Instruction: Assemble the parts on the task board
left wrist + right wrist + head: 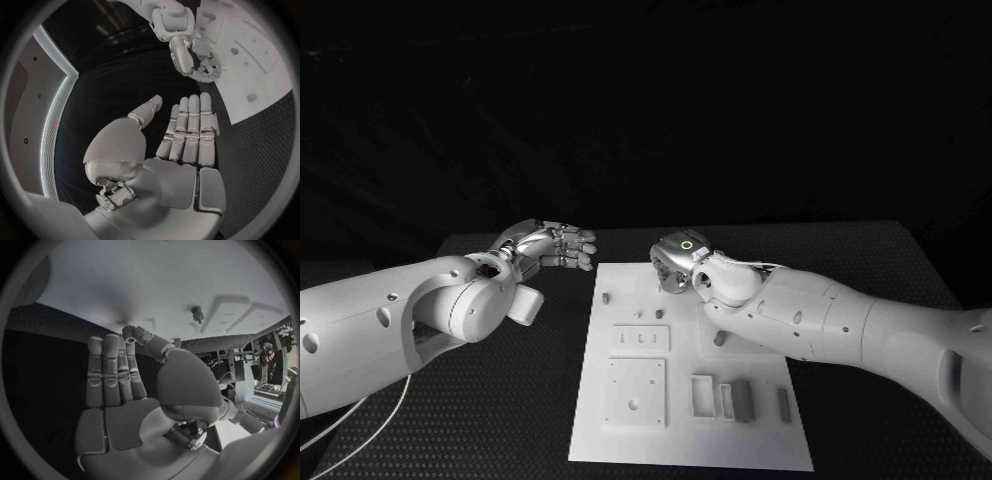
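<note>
Task board [629, 420] far corner hidden under straight-fingered right hand [678, 262] holding a small ribbed part; left hand [557, 246] empty, fingers extended.

black table [516, 400], white task board [682, 445] centred

The task board [625, 425] is lying mid-table [488, 420], lower centre of frame; parts [721, 397] are sitting at its lower right, both hands hovering near its upper end.

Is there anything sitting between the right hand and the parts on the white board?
Yes, a few small pegs. The right hand hovers with a small ribbed part over the far end of the task board, fingers straight in its wrist view. The parts lie on the near half of the board, with those pegs between.
</note>
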{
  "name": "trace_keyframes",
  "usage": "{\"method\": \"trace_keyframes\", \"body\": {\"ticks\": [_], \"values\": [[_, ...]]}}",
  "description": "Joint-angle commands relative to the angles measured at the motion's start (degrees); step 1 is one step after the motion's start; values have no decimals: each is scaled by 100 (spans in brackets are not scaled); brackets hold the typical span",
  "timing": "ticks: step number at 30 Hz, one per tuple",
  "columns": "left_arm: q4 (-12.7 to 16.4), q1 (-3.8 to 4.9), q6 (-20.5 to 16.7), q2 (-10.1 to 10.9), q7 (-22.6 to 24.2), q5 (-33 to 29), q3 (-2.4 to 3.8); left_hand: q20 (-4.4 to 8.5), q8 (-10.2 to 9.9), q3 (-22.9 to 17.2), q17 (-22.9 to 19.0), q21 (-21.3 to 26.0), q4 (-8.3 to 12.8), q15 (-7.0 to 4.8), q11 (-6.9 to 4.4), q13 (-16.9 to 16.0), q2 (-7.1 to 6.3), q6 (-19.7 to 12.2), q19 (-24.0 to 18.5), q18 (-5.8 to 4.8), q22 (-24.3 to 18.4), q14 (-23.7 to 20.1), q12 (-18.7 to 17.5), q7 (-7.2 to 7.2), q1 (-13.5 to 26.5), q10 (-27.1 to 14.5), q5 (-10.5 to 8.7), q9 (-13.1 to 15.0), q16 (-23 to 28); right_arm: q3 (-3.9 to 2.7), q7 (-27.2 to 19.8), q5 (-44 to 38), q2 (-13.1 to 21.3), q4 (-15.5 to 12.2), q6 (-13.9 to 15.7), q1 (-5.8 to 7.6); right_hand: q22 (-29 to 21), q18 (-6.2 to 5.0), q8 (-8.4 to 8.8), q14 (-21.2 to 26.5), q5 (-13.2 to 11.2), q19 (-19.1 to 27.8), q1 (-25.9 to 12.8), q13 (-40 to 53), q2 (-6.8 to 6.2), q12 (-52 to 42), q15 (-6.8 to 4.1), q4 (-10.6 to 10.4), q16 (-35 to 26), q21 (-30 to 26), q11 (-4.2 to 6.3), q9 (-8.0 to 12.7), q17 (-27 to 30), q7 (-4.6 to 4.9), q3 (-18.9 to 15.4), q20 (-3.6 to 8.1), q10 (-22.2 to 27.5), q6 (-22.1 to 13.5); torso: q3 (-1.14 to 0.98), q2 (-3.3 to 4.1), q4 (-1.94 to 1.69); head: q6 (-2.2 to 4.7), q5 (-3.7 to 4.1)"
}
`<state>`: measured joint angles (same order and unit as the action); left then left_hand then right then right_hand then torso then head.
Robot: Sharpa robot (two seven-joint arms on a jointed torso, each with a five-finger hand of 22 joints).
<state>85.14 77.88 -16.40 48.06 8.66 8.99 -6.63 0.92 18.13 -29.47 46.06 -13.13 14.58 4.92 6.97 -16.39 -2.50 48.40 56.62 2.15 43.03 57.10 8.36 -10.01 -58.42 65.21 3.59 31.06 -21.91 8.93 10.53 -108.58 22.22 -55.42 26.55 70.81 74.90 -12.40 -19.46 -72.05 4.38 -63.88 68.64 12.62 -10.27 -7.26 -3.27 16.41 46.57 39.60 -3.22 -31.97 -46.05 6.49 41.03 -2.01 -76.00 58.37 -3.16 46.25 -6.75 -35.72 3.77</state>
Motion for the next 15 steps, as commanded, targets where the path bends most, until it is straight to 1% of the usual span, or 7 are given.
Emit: {"method": "trace_keyframes", "body": {"ticks": [1,2,4,5,9,10,15], "values": [[16,10,62,-7,21,13,6,-13,-18,-4,10,23,-42,3,3,-10,-31,-13,-42,72,10,6,-19,-25,8,-34,-25,6,30,34,-100,197,11,33,-272,-55,122,-260,205,83,23,87,7,375,-71,246,124,0,11,0,-105,99,4,137,41,-14,333,-333,1,0,-1,-1,5],[16,11,60,-6,20,13,6,-13,-18,-3,10,24,-42,3,3,-11,-32,-13,-42,72,10,6,-20,-25,8,-34,-25,6,31,34,-111,207,11,34,-261,-55,122,-260,282,103,22,108,8,349,-86,314,169,-1,12,-5,-153,133,6,196,50,-24,453,-457,1,0,-1,-1,5],[16,11,63,-5,16,13,6,-13,-19,-3,12,24,-42,3,3,-12,-33,-14,-42,72,11,6,-21,-25,8,-35,-25,6,33,34,-118,262,18,30,-237,-55,119,-260,397,150,23,150,-1,277,-121,374,249,-10,7,-20,-239,189,12,256,62,-47,717,-648,1,0,-3,-2,5],[16,11,64,-4,14,13,6,-13,-19,-3,12,25,-42,3,4,-13,-34,-14,-43,72,11,6,-22,-25,8,-35,-25,6,34,34,-116,269,22,29,-219,-55,117,-260,456,180,22,176,-2,227,-143,383,285,-11,3,-31,-278,221,16,240,70,-61,877,-753,1,0,-3,-2,5],[15,12,62,-2,10,14,6,-14,-21,-2,15,26,-41,4,4,-16,-36,-15,-44,72,12,6,-24,-26,8,-36,-25,7,37,34,-123,329,32,24,-145,-54,115,-260,594,272,21,252,0,68,-207,378,353,-24,-7,-63,-349,311,27,159,93,-105,1292,-1019,3,0,-3,-5,6],[14,12,62,-1,12,14,6,-14,-21,-3,16,26,-41,4,4,-16,-37,-15,-44,72,12,5,-25,-26,8,-37,-25,7,38,34,-122,329,36,19,-143,-54,116,-260,601,289,20,264,-2,39,-221,375,365,-29,-9,-67,-363,321,32,145,96,-112,1347,-1040,3,0,-3,-5,6],[11,14,60,4,8,14,6,-14,-23,-3,19,28,-40,4,5,-20,-39,-17,-46,72,14,5,-29,-26,7,-39,-25,7,43,34,-126,339,50,9,-125,-53,117,-260,609,319,19,289,2,-22,-248,360,381,-39,-3,-74,-378,342,40,145,106,-126,1415,-1076,3,3,-2,-9,5]]}}
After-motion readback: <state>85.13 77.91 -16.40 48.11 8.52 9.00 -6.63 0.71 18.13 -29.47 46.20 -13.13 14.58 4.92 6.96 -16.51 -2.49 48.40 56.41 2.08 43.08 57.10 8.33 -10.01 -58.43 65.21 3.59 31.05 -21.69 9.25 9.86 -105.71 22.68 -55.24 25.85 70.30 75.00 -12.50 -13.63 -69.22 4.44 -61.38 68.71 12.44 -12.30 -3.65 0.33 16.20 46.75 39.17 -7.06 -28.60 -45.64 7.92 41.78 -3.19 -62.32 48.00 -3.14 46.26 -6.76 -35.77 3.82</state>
